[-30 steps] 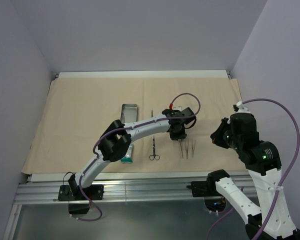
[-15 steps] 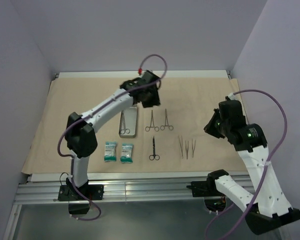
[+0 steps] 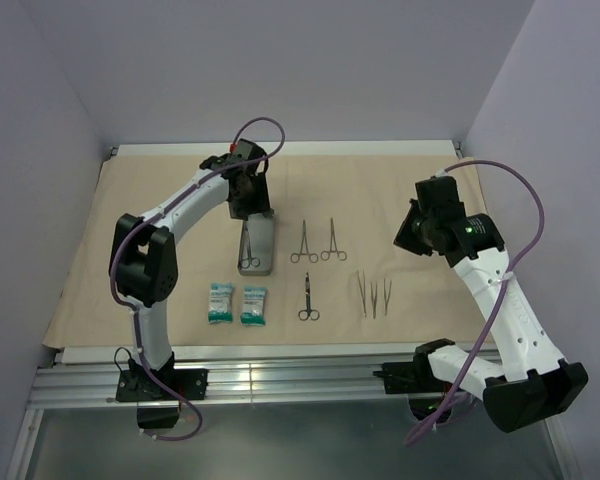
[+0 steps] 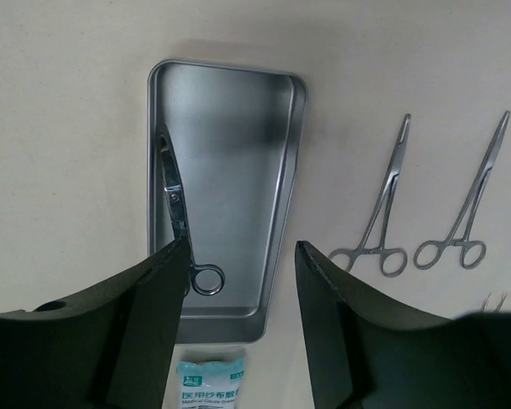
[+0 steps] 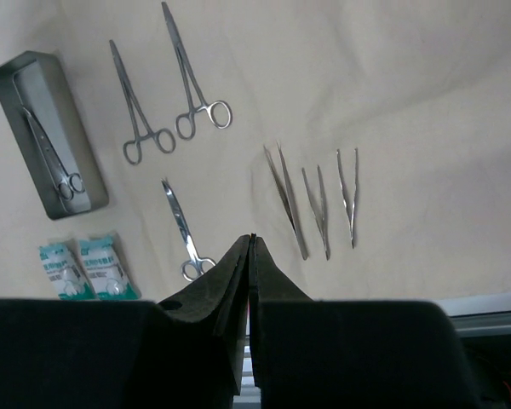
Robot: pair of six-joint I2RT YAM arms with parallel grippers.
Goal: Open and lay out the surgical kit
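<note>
The tan wrap (image 3: 150,230) lies spread flat. On it stands the grey tray (image 3: 264,240) (image 4: 238,162) with ring-handled scissors (image 4: 179,213) inside along its left wall. My left gripper (image 3: 250,205) (image 4: 241,247) hovers open over the tray, nothing between its fingers. To the right lie two forceps (image 3: 318,242) (image 5: 162,102), another pair of scissors (image 3: 308,298) (image 5: 180,230) and three tweezers (image 3: 374,293) (image 5: 317,204). Two teal-white packets (image 3: 236,303) (image 5: 89,268) lie in front of the tray. My right gripper (image 3: 410,232) (image 5: 252,240) is shut and empty, raised at the right.
The wrap covers most of the table up to the back wall and side walls. A metal rail (image 3: 280,375) with both arm bases runs along the near edge. A strip of bare wrap lies at the far right beyond the tweezers.
My left arm swung from above the tweezers back and left to the tray, and its jaws widened. My right arm reached farther back over the table, still shut.
</note>
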